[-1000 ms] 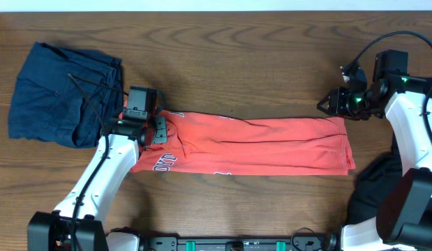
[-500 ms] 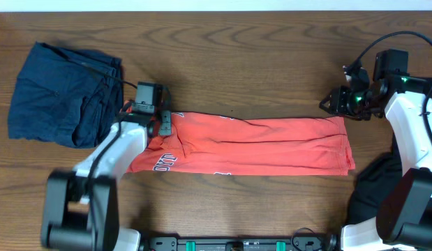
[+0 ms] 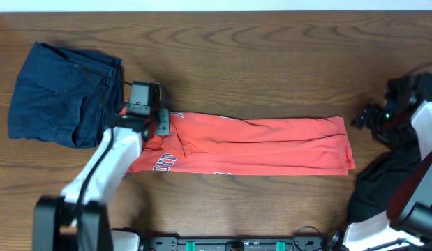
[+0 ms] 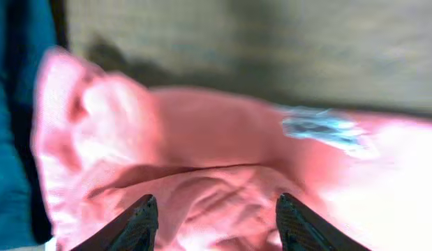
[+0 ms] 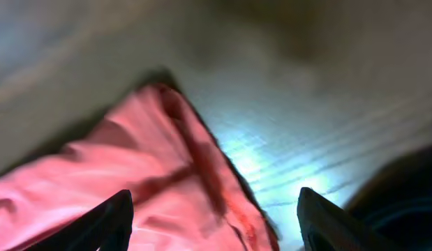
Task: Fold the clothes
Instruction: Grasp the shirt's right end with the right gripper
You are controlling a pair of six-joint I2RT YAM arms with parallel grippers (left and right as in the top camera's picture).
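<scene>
Overhead view has the coral-red T-shirt (image 3: 257, 146) lying as one long band running left to right across the middle of the surface (image 3: 236, 56), sleeves tucked in. It's mostly flat with a couple of long creases, and a bit of white lettering (image 3: 163, 162) peeks out at the lower left edge. The left end looks bunched up, and it sits just beside the navy garment (image 3: 62, 94). The black garment (image 3: 383, 181) is heaped off the shirt's right end.

My left tool (image 4: 217, 222) is released, fingers spread over that crumpled left end with nothing between them. My right tool (image 5: 216, 223) is released too, hanging wide above the shirt's far right corner and gripping nothing.

My guess is the step in hand is folding the band end over end. To do that well I'd flatten the rumpled left end first, or the lump gets folded in. Then I'd pinch only the red fabric at the corners, staying clear of the navy cloth, lift low, carry the end across and line the edges up before letting go
</scene>
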